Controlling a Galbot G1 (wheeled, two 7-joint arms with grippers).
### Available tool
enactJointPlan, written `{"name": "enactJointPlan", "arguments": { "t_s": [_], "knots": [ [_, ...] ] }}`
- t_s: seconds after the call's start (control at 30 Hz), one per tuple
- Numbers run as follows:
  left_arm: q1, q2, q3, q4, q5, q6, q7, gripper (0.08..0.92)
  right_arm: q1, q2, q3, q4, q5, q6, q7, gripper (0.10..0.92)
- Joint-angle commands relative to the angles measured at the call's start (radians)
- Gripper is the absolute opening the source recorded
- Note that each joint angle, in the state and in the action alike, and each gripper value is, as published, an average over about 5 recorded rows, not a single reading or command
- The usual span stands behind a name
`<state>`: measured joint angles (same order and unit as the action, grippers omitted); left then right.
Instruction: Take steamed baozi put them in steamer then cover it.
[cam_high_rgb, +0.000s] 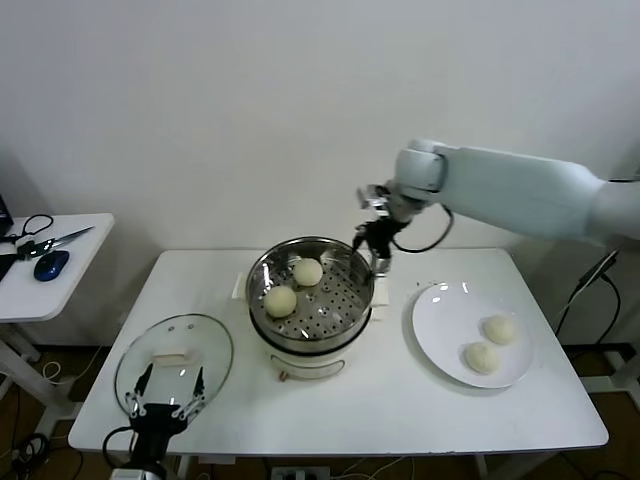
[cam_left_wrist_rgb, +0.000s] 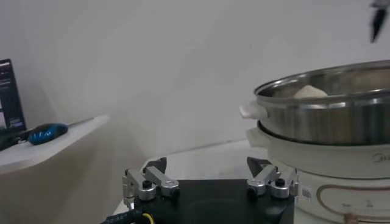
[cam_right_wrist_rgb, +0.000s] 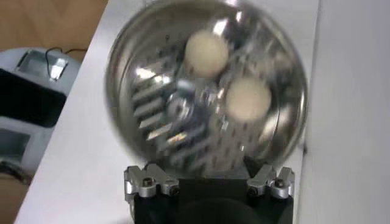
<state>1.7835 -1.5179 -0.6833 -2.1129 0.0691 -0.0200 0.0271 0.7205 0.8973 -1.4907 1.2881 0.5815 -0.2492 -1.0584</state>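
The steamer (cam_high_rgb: 312, 290) stands mid-table on its white base, with two baozi (cam_high_rgb: 280, 300) (cam_high_rgb: 308, 271) on its perforated tray. Two more baozi (cam_high_rgb: 499, 329) (cam_high_rgb: 483, 357) lie on the white plate (cam_high_rgb: 440, 320) at the right. The glass cover (cam_high_rgb: 175, 362) lies flat at the front left. My right gripper (cam_high_rgb: 368, 242) is open and empty, above the steamer's far right rim; its wrist view looks down on the steamer (cam_right_wrist_rgb: 146, 79) and both baozi (cam_right_wrist_rgb: 206, 53) (cam_right_wrist_rgb: 247, 98). My left gripper (cam_high_rgb: 166, 395) is open and empty, well above the cover's near edge; its view shows the steamer (cam_left_wrist_rgb: 329, 122) side on.
A white side table (cam_high_rgb: 50, 270) at the far left holds a blue mouse (cam_high_rgb: 51, 264), scissors and cables. A wall stands close behind the table. Cables hang at the right edge.
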Motion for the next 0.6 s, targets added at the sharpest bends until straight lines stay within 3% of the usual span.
{"name": "enactJointPlan", "arguments": {
  "t_s": [0.03, 0.27, 0.6],
  "knots": [
    [0.001, -0.002, 0.002, -0.002, -0.01, -0.013, 0.002, 0.823, -0.127, -0.43, 0.048, 0.163, -0.3, 0.055, -0.031, 0.823],
    [0.006, -0.005, 0.0, -0.008, -0.005, -0.011, 0.0, 0.823, -0.389, -0.485, 0.223, 0.087, -0.448, 0.095, -0.026, 0.823],
    [0.025, -0.019, -0.011, -0.011, 0.014, -0.009, -0.005, 0.823, -0.691, -0.372, 0.48, -0.087, -0.56, 0.128, -0.021, 0.823]
  ]
}}
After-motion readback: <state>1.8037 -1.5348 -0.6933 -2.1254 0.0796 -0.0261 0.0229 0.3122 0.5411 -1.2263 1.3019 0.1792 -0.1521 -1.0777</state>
